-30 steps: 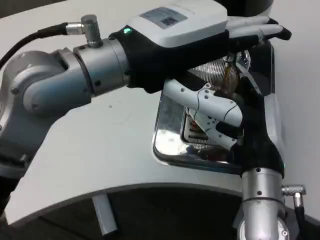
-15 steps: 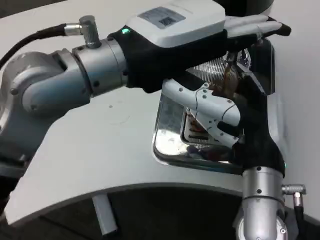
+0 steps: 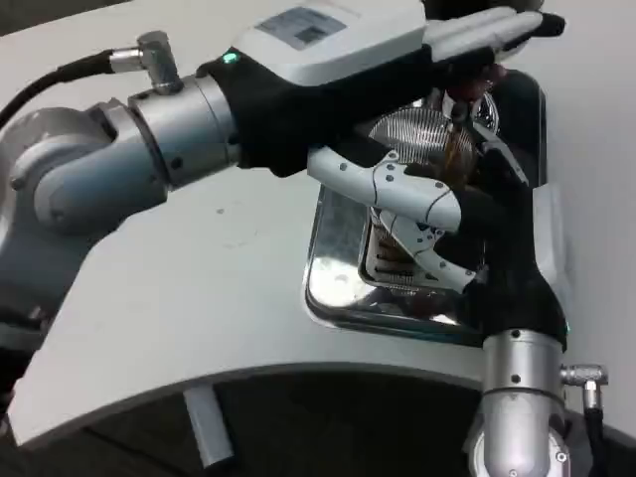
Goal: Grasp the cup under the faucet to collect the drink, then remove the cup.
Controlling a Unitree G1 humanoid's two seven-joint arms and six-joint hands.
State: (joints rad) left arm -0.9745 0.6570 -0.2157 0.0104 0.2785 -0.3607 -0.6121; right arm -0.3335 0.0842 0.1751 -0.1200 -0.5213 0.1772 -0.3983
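Observation:
A clear ribbed cup [image 3: 415,131] is held over the chrome drip tray [image 3: 333,288] under the faucet [image 3: 467,94]. A brown streak of drink [image 3: 457,154] shows at its right side. My right hand [image 3: 437,238] comes up from the bottom right and grips the cup from the front; its white fingers wrap around the lower part. My left hand [image 3: 338,45] reaches across from the left above the cup. Its fingers [image 3: 492,30] lie stretched out flat over the top of the dispenser, and its thumb [image 3: 388,189] hangs in front of the cup. Much of the cup is hidden behind both hands.
The dark back part of the tray lies flat at the right. The white table [image 3: 199,288] spreads to the left, and its curved front edge runs along the bottom. My left forearm [image 3: 119,169] crosses the upper left.
My left arm and hand have risen a little and shifted left and up, fingers still over the dispenser top. The right hand stays at the cup.

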